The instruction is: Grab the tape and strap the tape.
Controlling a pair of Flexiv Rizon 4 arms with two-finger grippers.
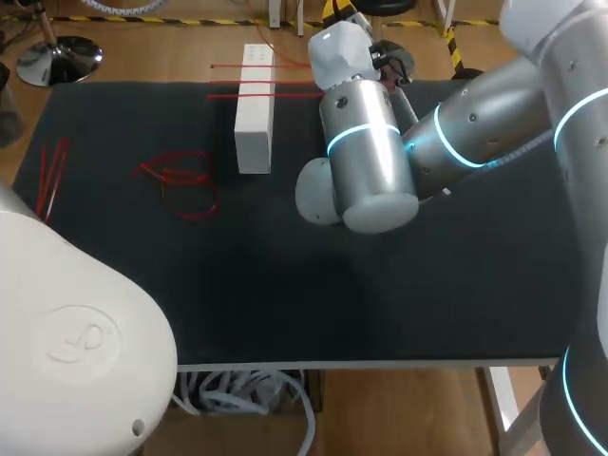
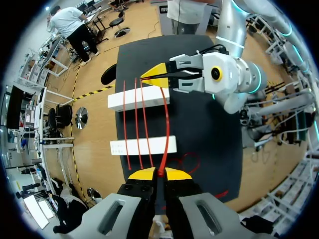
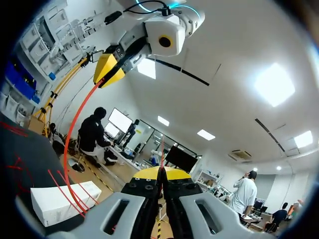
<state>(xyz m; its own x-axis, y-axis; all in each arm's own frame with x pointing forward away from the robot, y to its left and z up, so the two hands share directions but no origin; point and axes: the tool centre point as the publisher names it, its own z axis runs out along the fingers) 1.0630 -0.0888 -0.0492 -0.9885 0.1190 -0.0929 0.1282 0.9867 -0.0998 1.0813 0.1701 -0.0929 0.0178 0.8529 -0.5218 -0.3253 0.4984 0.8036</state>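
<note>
Left fingers (image 2: pixel 142 175) and right fingers (image 3: pixel 175 173) both pinch one thin, bowed red tape (image 2: pixel 168 124).

R tool (image 3: pixel 162 172) pinches red tape (image 3: pixel 70 134); L tool (image 3: pixel 107 72) grips far end, above white block (image 3: pixel 50 201).

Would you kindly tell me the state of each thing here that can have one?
Left gripper: shut on thin red plastic strip.
Right gripper: shut on the same strip's other end.
Spare red strips: lying across two white rectangular blocks.
Tangled red strips: loose on the black table.
</note>
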